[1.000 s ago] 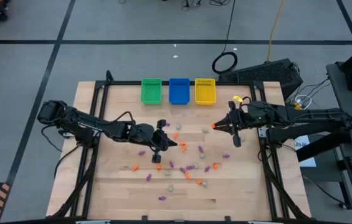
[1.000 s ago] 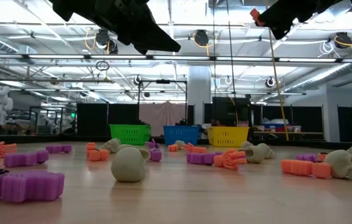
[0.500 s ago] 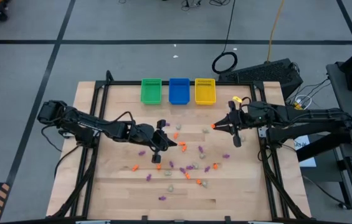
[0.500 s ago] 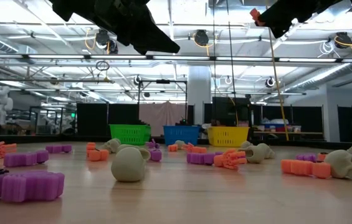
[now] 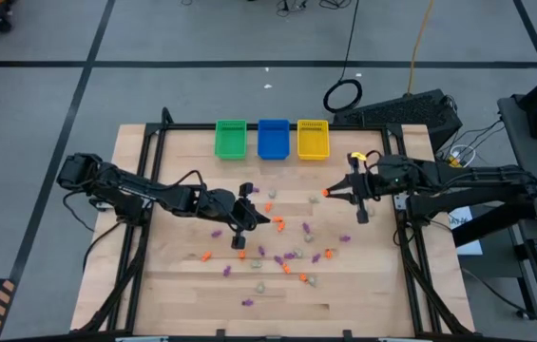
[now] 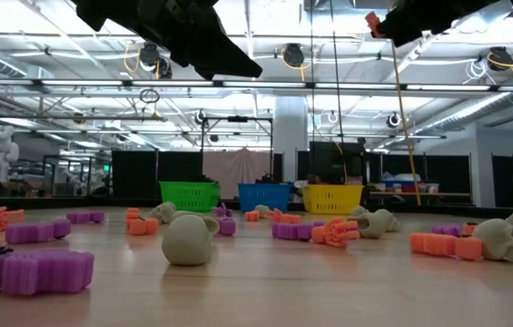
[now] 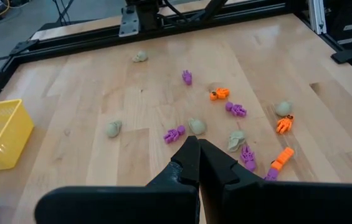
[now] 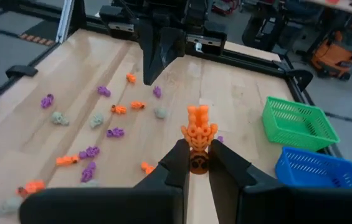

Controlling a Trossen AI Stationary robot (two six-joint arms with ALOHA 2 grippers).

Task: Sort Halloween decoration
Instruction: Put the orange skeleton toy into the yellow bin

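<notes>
**Op:** Small orange plastic skeleton-hand trinket (image 8: 199,128) — pinched in my right gripper (image 8: 194,163). Fingers pressed against its stem, the splayed end poking out past the tips. Its long axis runs in line with the fingers.

**Spotter:** Where is that gripper over the table?

**Op:** Right gripper (image 5: 329,193) hangs above the right-hand part of the wooden table (image 5: 173,285), held up off the boards. In the low view the orange piece (image 6: 371,20) sits high in the air.

**Spotter:** And the bins?

**Op:** Three small rectangular plastic mesh bins along the far edge: green bin (image 5: 231,139), blue bin (image 5: 273,138), yellow bin (image 5: 313,139). From the gripper they lie toward the far edge; the yellow one is nearest, green farthest. Which colour takes orange I can't judge from here.

**Spotter:** Left arm?

**Op:** Left gripper (image 5: 264,220) waits mid-table, fingers pressed together on nothing, above the scatter of orange, purple and pale beige trinkets (image 5: 287,255). It's near them but farther from the bins than the right. My read: the carry belongs to the right arm, swinging toward the bin row.
</notes>
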